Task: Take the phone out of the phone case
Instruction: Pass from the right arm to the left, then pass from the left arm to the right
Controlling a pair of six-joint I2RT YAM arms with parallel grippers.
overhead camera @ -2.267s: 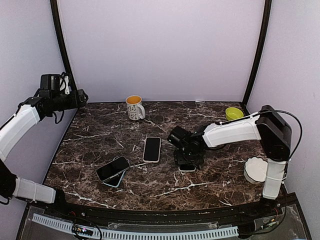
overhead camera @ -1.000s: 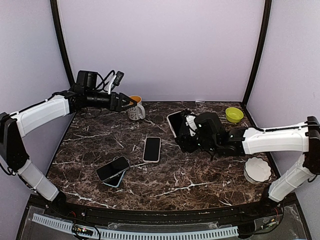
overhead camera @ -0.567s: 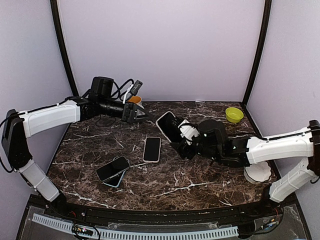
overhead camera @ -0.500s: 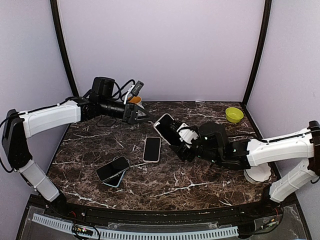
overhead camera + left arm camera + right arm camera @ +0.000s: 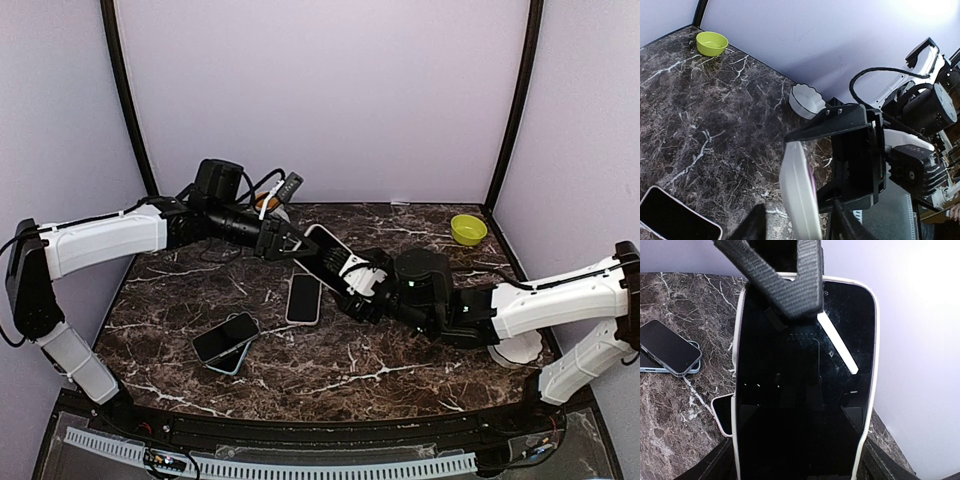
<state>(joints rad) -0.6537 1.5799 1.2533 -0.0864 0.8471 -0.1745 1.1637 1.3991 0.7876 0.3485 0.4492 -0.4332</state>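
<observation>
a dark marble table (image 5: 400, 372) with white veining stands inside pale lilac walls (image 5: 330, 100), with black posts (image 5: 124, 100) at the back corners. a green bowl (image 5: 467, 228) sits at the far right corner and a white scalloped bowl (image 5: 807, 101) near the right edge. a second handset (image 5: 303, 298) lies flat at mid-table, and another one lies stacked crookedly on a blue case (image 5: 226, 341) towards the near left. the phone (image 5: 326, 254), in its white case (image 5: 799, 196), is held in the air above the middle of the table, tilted. its long axis runs from its lower end in the right gripper (image 5: 352, 283) up and to the far left, towards the left gripper (image 5: 292, 246). its dark screen faces upward and towards the right wrist camera. the right gripper is clamped on the lower end, one finger on each long side. the left gripper's fingers straddle the upper end, one black finger (image 5: 785, 285) crossing the top of the screen; whether they are pressing on it cannot be told.
</observation>
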